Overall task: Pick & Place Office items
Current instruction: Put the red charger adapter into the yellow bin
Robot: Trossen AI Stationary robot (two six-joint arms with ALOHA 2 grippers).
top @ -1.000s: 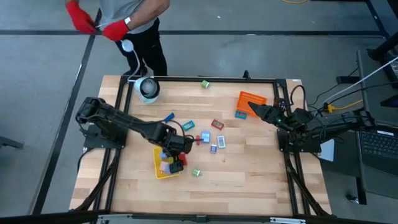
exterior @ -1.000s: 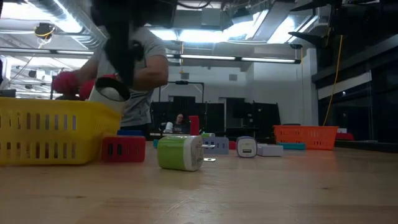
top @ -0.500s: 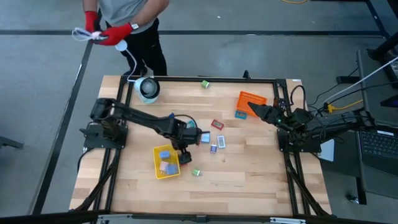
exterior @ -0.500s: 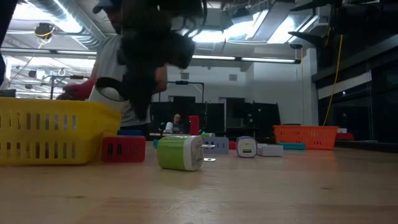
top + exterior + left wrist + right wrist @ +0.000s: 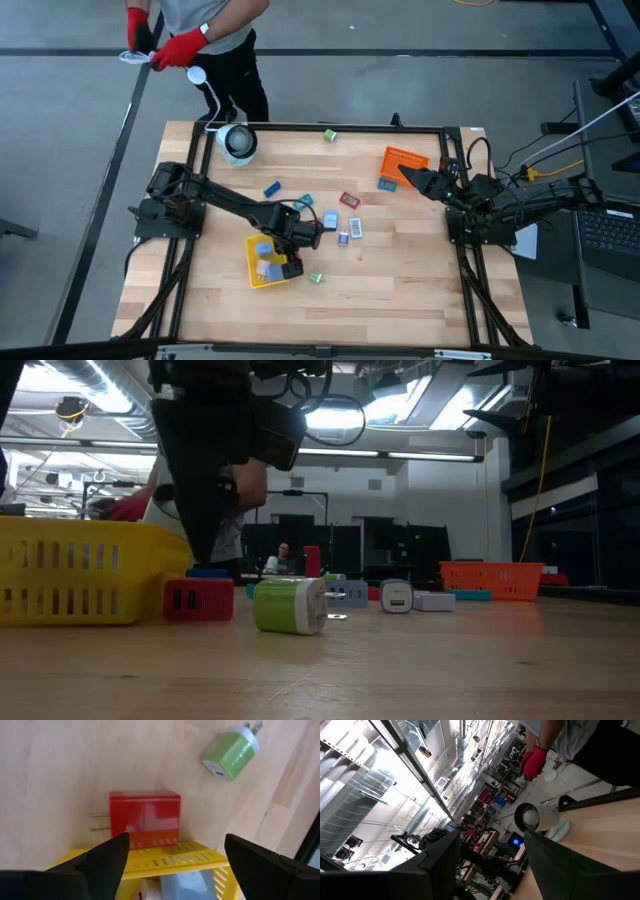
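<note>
L tool (image 5: 172,857) open above red piece (image 5: 144,820).

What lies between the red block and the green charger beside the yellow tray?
Nothing: in the left wrist view only bare wood separates the red block from the green charger. The yellow tray touches the block's other side.

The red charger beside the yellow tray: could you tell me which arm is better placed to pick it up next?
Probably left: its open hand hangs directly over the red charger by the yellow tray; the right hand waits by the orange tray.
</note>
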